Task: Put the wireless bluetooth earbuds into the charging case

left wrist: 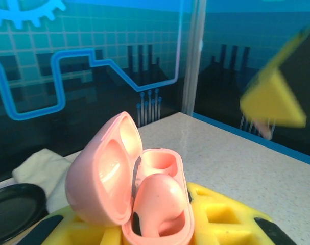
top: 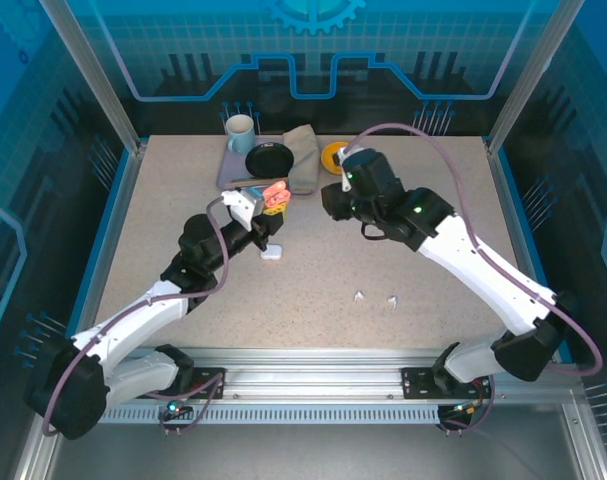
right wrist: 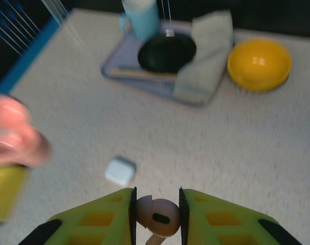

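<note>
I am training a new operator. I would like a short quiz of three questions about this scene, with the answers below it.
1. True or false: the pink case in the left fingers has its lid shut.
2. The earbud between the right fingers is: A white, B pink, C black.
3. Fill in: ___ white earbuds lie loose on the table.

Key: 1 false, the lid stands open; 2 B; 3 two.
</note>
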### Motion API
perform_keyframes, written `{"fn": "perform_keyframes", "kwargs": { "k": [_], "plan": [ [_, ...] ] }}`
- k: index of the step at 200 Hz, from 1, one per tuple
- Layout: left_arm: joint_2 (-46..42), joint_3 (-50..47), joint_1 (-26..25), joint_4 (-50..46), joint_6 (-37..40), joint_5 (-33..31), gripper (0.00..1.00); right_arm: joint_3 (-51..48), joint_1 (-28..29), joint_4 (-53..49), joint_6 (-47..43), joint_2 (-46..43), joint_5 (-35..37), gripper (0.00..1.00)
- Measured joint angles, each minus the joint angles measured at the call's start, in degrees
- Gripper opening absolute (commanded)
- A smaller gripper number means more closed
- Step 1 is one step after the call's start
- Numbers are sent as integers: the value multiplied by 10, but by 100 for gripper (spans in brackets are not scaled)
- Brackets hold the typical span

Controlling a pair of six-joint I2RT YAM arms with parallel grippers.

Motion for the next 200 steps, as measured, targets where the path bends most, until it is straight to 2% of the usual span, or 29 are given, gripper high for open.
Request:
{"fn": "perform_keyframes", "kwargs": {
  "k": [81, 200],
  "plan": [
    [80, 73, -34, -8, 1, 42, 0, 14, -2, 110, -77, -10, -30, 28],
    [85, 87, -38, -12, 2, 53, 0, -45, -2, 165, -122, -10, -80, 27]
  ]
}}
